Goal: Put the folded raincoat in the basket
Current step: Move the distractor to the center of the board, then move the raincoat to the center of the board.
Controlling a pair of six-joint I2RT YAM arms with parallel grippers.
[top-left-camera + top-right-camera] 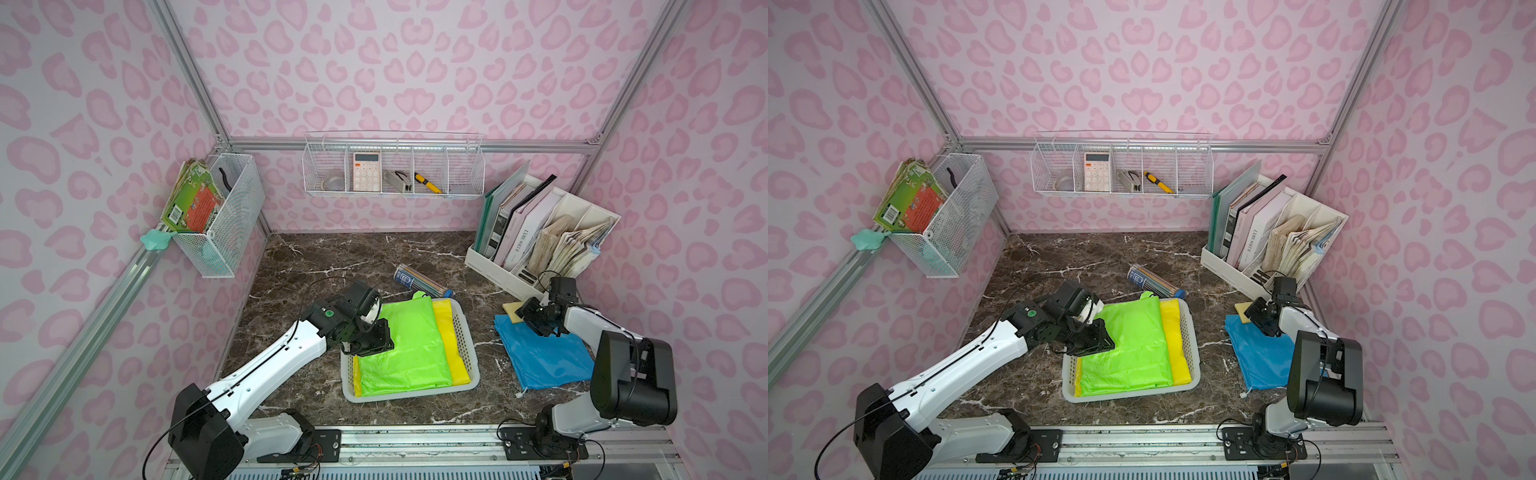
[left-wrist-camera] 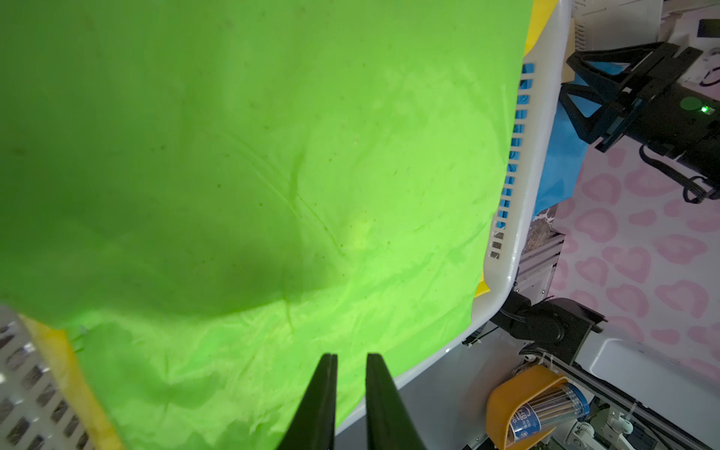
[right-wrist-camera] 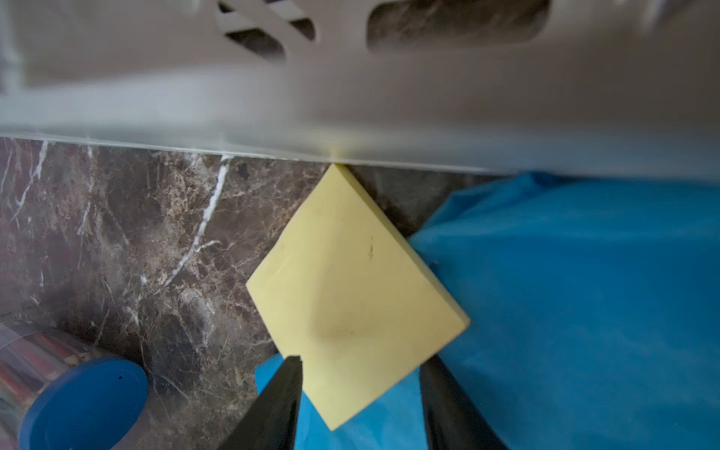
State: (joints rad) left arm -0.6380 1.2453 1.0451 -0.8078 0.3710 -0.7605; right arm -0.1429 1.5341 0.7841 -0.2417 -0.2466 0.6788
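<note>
Your right gripper (image 3: 360, 360) hangs low with its jaws apart on either side of one corner of a yellow foam block (image 3: 350, 272). The fingertips (image 3: 294, 364) sit right against the block's edges, and you cannot tell whether they press it or only flank it. The block rests partly on the far corner of the blue raincoat (image 1: 544, 357) and partly on the marble tabletop (image 1: 332, 257).

Your left gripper (image 2: 350, 356), jaws only narrowly parted with nothing between them, hovers over the green raincoat (image 2: 272, 156). That one already lies flat in the basket (image 1: 463, 336), on top of a yellow raincoat (image 1: 446, 332).

That makes the blue folded raincoat the one outside the basket. It lies flat on the table near the basket's right side, with a strip of marble between them. From the right gripper it spreads nearward and to the right, so the right arm is plainly the nearer one; the left would have to reach across the basket.

Its long axis looks to run far to near, the near end swung slightly rightward and roughly parallel to the basket's right side (the right arm hides its outer edge, so treat that loosely). A white cord end (image 1: 519, 395) trails from its near corner. The carry to the basket is a sideways move to the left, and the foam block probably has to come off that corner before you lift.
</note>
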